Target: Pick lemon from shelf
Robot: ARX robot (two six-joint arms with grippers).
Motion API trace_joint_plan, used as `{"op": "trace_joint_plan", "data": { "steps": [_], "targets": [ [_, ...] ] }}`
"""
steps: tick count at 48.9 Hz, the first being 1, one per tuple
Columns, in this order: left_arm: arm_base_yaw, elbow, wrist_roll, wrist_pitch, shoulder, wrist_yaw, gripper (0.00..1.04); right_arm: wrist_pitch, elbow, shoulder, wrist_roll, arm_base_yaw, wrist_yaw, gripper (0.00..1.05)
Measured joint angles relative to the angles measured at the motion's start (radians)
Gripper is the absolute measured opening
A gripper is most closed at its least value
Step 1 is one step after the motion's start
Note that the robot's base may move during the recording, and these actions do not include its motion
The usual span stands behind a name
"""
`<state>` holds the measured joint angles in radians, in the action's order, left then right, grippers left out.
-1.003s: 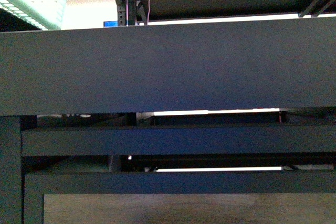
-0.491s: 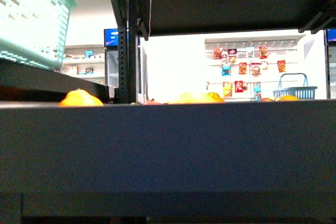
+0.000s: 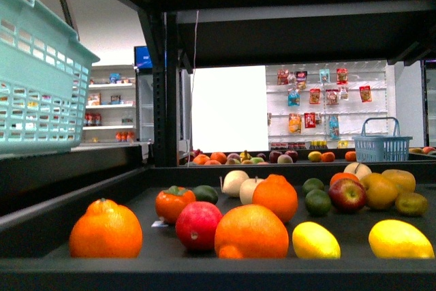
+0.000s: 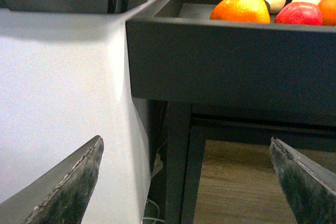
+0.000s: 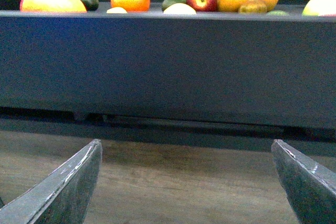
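Observation:
Two lemons lie near the front of the black shelf [image 3: 204, 272] tier, both bright yellow ovals: one lemon [image 3: 315, 240] right of centre and a second lemon [image 3: 400, 239] further right. Neither gripper shows in the front view. The left gripper [image 4: 186, 182] is open and empty, below the tier's left front corner [image 4: 236, 61]. The right gripper [image 5: 186, 182] is open and empty too, below and in front of the tier's front wall [image 5: 168, 66]. Over that wall only the tops of the fruit show.
Oranges [image 3: 251, 232], a red apple [image 3: 198, 225], limes and other fruit share the tier. A teal basket [image 3: 41, 93] stands on the left. The tier above [image 3: 272, 25] hangs low over the fruit. Wooden floor [image 5: 173, 182] lies below the grippers.
The front view has risen: first only the dark fronts of lower tiers showed, then fruit tops over a rim, and now the whole fruit tier is in sight.

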<state>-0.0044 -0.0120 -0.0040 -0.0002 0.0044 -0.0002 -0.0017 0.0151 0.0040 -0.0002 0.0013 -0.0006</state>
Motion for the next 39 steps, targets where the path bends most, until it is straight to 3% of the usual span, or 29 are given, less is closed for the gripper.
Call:
{"op": "trace_joint_plan", "data": {
  "steps": [39],
  "targets": [
    [0.0,0.0,0.0,0.0,0.0,0.0,0.97,0.0,0.0,0.0,0.0,0.0,0.0,0.97]
  ]
}}
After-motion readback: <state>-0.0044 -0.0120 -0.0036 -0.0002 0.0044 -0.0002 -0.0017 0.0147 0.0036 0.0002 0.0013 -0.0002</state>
